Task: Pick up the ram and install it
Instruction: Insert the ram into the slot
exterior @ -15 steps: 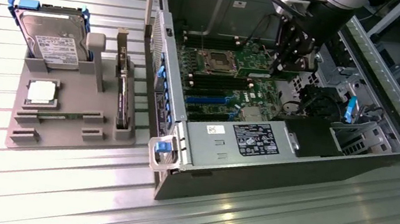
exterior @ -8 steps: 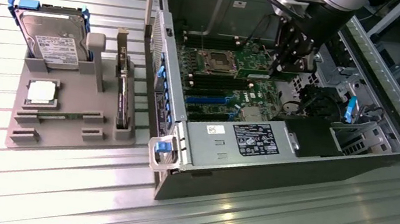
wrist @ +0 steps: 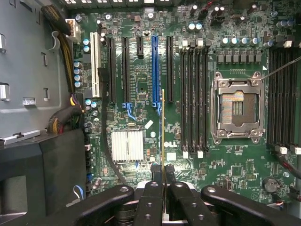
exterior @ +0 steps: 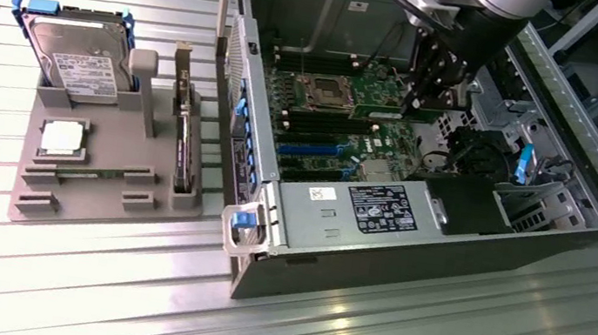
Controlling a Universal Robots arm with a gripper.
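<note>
The gripper (exterior: 432, 94) hangs inside the open computer case (exterior: 403, 261) in the upper right of the exterior view, above the green motherboard (exterior: 339, 129). Its black fingers (wrist: 151, 200) are clamped on the ram (wrist: 162, 136), which the wrist view shows edge-on as a thin gold-edged strip standing up from between the fingertips, over the middle of the board. In that view the strip sits between the blue expansion slot (wrist: 154, 70) and the bank of black memory slots (wrist: 195, 101), with the empty processor socket (wrist: 237, 107) further off. In the left half of the exterior view a grey tray (exterior: 98, 174) rests on the metal table (exterior: 81, 295), carrying a hard drive (exterior: 79, 62), a square silver chip (exterior: 63, 137) and an upright card (exterior: 185, 129).
</note>
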